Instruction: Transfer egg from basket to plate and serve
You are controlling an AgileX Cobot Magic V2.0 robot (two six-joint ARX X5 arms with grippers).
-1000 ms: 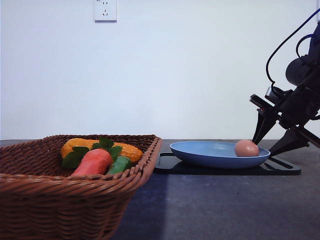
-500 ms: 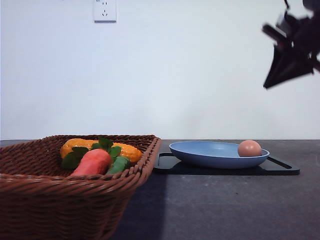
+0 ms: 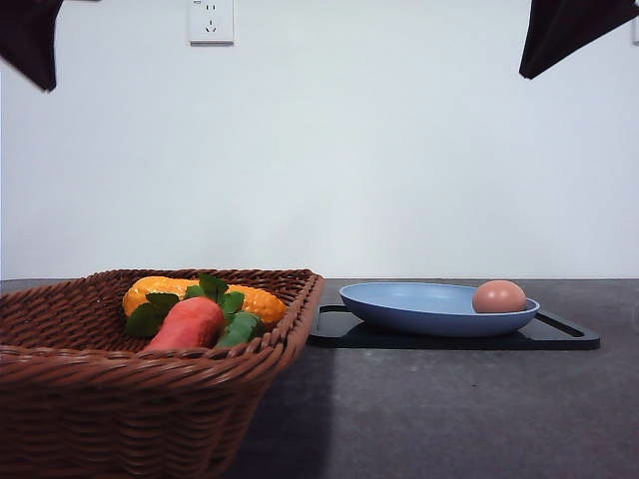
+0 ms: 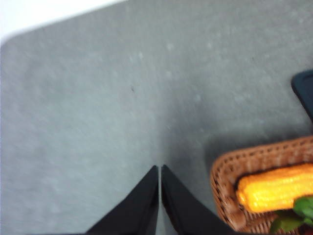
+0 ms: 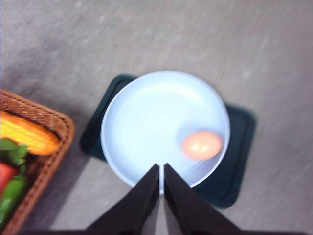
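You raised the right end effector higher; its jaws were closed, empty, and the egg lay below it on the plate. Your left end effector was also closed, empty.

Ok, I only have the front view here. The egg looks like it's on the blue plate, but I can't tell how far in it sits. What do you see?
Observer: In the right wrist view the egg lies inside the plate, close to the rim on one side, not in the middle.
Operator: And my right gripper, open or shut?
Observer: The right gripper has its fingers pressed together, holding nothing.
Operator: Is the plate square on the tray?
Observer: The black tray shows past the plate on opposite sides, so the plate sits on it and overhangs the other edges.
Operator: And the left gripper?
Observer: The left gripper is shut too, over bare table beside the basket.
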